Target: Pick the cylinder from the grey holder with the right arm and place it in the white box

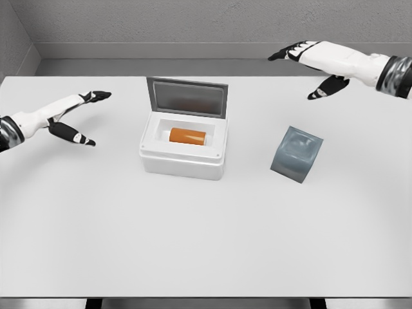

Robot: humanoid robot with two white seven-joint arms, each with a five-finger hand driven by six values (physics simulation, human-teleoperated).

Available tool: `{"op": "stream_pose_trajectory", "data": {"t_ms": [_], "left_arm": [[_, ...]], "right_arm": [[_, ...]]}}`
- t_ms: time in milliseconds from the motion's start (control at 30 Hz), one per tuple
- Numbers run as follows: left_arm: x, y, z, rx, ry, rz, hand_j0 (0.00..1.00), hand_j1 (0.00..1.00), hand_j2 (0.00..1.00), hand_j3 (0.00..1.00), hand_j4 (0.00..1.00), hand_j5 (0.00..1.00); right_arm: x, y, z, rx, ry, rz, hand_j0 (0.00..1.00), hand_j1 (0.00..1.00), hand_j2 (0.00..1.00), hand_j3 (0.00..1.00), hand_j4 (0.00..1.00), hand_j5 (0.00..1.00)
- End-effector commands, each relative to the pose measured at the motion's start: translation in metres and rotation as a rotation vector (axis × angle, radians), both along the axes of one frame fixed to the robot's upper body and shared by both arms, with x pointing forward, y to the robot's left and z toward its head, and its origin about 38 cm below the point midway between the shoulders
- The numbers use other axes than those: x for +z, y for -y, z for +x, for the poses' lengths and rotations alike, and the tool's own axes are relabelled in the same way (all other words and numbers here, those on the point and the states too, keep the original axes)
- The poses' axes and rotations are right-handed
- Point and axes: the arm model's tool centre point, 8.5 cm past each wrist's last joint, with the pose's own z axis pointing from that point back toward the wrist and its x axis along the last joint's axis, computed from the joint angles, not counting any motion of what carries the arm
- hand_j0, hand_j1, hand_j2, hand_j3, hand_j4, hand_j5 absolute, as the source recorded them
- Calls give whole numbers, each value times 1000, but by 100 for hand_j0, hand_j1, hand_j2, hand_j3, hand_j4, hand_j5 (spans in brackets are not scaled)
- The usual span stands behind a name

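Observation:
An orange cylinder [187,136] lies on its side inside the white box [183,161], whose grey lid [187,96] stands raised at the back. The grey holder [296,154] sits tilted on the table to the right of the box, with nothing in it. My right hand [308,66] hovers at the upper right, well above and behind the holder, fingers spread and holding nothing. At the left edge, far from the box, my left hand [85,117] is also open with fingers extended.
The white table [206,238] stretches wide in front of the box and holder. A grey wall runs behind the table's far edge.

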Motion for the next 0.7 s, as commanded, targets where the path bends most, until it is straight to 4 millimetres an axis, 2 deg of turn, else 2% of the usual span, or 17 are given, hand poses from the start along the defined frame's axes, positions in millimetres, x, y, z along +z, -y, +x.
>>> {"op": "stream_pose_trajectory", "data": {"t_ms": [0,33,67,133,200,233,300,433,667], "left_arm": [[0,11,3,1,1,-62,100,100,100,100,100,100],[6,11,6,11,10,-106,100,100,100,100,100,100],[15,10,10,24,24,-151,100,100,100,100,100,100],[25,24,18,10,46,-201,100,100,100,100,100,100],[29,27,20,17,52,-245,100,100,100,100,100,100],[28,31,21,14,50,-257,100,100,100,100,100,100],[24,51,24,-10,44,-299,100,100,100,100,100,100],[21,72,27,-37,39,-327,100,100,100,100,100,100],[21,88,30,-59,40,-348,100,100,100,100,100,100]], "right_arm": [[-4,19,2,-47,-22,-5,100,100,100,100,100,100],[-10,17,1,-41,-37,-21,100,100,100,100,100,100],[-12,26,-1,-52,-47,-47,100,100,100,100,100,100],[-11,26,-2,-51,-45,-49,100,100,100,100,100,100],[-12,25,-2,-48,-45,-50,100,100,100,100,100,100],[-11,25,-2,-47,-45,-51,100,100,100,100,100,100],[-13,24,-2,-47,-47,-50,100,100,100,100,100,100],[-8,23,-2,-42,-37,-50,100,100,100,100,100,100],[-4,22,-1,-40,-29,-53,100,100,100,100,100,100]]}}
